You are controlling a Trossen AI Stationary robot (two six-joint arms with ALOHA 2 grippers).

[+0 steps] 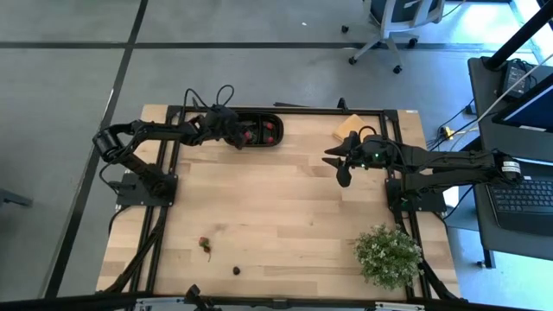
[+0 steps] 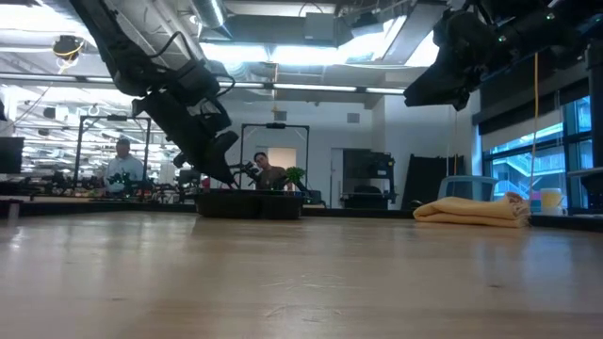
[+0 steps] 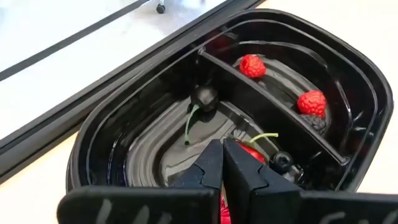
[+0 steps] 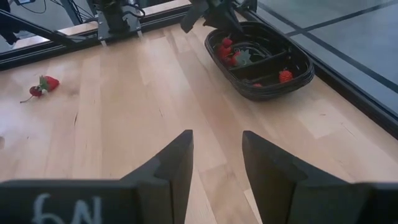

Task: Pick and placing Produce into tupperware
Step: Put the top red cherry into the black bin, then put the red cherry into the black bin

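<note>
The left gripper hangs clenched over the tupperware; below it, two raspberries and one dark cherry. The right gripper is parted, empty.

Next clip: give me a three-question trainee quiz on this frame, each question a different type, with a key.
1. True or false: the left gripper is over the black container with its fingers shut.
2. Multiple choice: the right gripper is (A) holding a strawberry, (B) open and empty above bare table, (C) inside the container.
3. Fill in: loose produce on the table includes a red strawberry and a dark ____, both near the front edge.

Key: 1 true; 2 B; 3 berry.
</note>
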